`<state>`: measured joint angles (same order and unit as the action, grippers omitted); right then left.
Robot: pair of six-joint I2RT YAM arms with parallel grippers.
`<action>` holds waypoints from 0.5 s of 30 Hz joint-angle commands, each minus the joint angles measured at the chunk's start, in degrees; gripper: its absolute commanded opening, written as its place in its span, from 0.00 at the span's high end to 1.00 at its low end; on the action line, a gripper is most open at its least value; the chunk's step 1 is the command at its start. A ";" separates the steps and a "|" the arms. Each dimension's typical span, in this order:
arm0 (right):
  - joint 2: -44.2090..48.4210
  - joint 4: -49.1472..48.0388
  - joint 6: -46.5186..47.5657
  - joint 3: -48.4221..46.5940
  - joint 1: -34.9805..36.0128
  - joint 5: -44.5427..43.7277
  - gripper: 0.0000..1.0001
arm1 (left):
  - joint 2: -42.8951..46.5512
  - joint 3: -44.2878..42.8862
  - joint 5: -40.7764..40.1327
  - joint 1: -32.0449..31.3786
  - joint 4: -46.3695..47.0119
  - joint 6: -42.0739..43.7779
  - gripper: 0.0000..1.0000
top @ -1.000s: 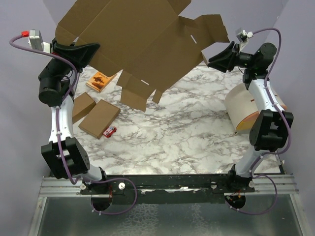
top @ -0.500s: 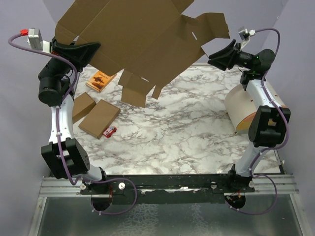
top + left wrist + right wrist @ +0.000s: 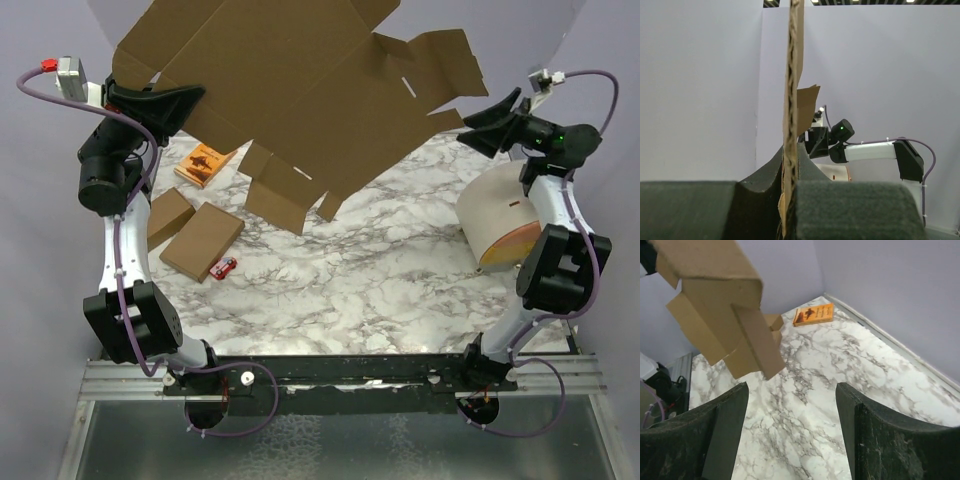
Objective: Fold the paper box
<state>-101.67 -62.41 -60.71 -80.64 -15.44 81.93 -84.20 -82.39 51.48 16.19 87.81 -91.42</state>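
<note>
Top view: the paper box is one big flat sheet up in the air over the far left of the table. Its left edge is pinched tight in the left gripper. The right gripper sits just beside the sheet's right flaps, jaws spread, holding nothing. Below are one orange book, two small cardboard pieces, one little red thing, and one pale round drum on the right.

Left wrist: the sheet stands edge-on, clamped between the pads.

Right wrist: fingers are wide apart with only marble between them. The box flaps hang upper left, and the book lies far off.
</note>
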 commanded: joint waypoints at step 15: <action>0.17 8.72 -3.01 -7.48 -4.01 -8.73 0.55 | 2.46 -2.47 -3.27 -1.27 14.57 -0.78 1.00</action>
<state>-100.75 -56.93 -63.26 -86.24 -21.17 77.25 -83.77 -82.87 51.48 15.38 87.81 -91.44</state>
